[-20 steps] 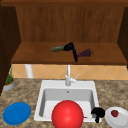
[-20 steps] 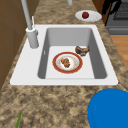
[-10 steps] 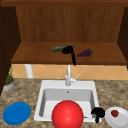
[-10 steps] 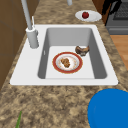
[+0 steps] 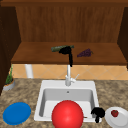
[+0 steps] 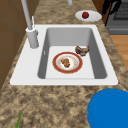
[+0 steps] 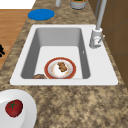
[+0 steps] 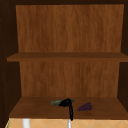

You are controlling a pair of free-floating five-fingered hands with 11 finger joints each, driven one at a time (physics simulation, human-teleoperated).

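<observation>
The left hand (image 5: 65,50) is up at the lower shelf (image 5: 37,55) of the wall cabinet, directly above the tap (image 5: 68,75), with its fingers in front of a dark green bottle (image 5: 57,48) that lies on its side on the shelf board. The bottle's body sticks out to the left of the hand and a short end shows on the right side of it. A long black part of the hand hangs down past the shelf's front edge toward the tap. In the upper view the same hand (image 8: 66,103) sits in front of the bottle (image 8: 56,102) on the lower shelf, with a bunch of purple grapes (image 8: 85,107) just beside it on the shelf — apart from both hand and bottle.

The right hand (image 5: 98,113) hangs low, at the sink's (image 5: 42,100) front right corner, fingers curled and holding nothing; it is just beside the white plate (image 5: 117,120) that carries a tomato (image 5: 114,113) on the worktop (image 5: 25,92), not touching it.

Inside the sink, the left side view shows a red-rimmed plate (image 6: 79,65) with brown food (image 6: 65,62) on it, and a brown bowl-like thing (image 6: 82,50) just beside the plate on the side away from the tap. A large red ball shape (image 5: 67,115) stands in front of the sink in the front view. Left of the sink, a blue plate (image 5: 16,113) lies on the worktop, with a potted plant (image 5: 9,81) behind it.
</observation>
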